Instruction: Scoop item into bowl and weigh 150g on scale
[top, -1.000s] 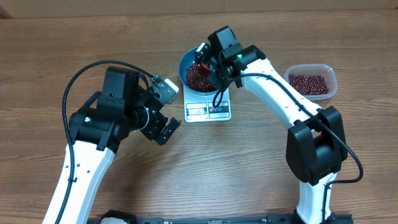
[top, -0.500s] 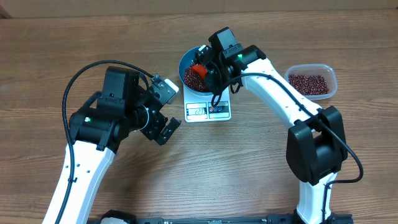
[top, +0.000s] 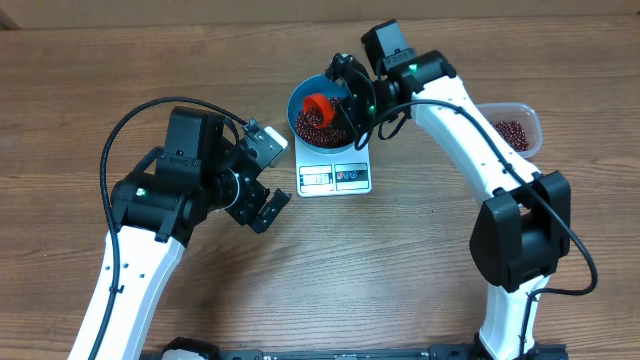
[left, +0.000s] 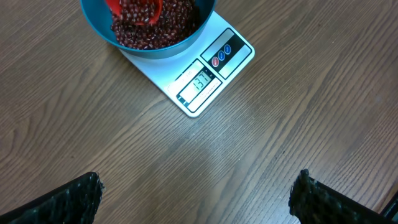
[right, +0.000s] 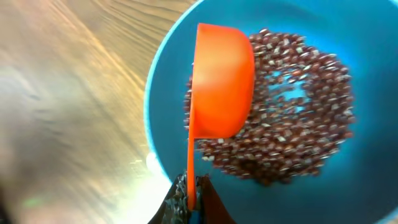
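The blue bowl (top: 297, 103) is seated on the white scale (top: 335, 178), which lies flat on the wooden tabletop (top: 420, 260). The far part of the scale is covered by the bowl, while the display window and the button panel along its near edge are left uncovered. The dark red-brown beans (top: 320, 128) are heaped inside the bowl, and in the right wrist view a patch of blue floor is seen through the middle of the heap.

A small red scoop (top: 318, 105) is held within the bowl's rim, above the beans. Its thin handle is clamped between the right jaws, which are closed tight on it. In the right wrist view the scoop's smooth outer side is turned toward the camera. Whether the scoop touches the beans cannot be told.

The left jaws are spread wide and are held over bare wood, near the scale's left front corner and apart from it.

A clear plastic tub (top: 536, 125) with more beans in it is set at the right, partly hidden behind the right arm (top: 470, 130).
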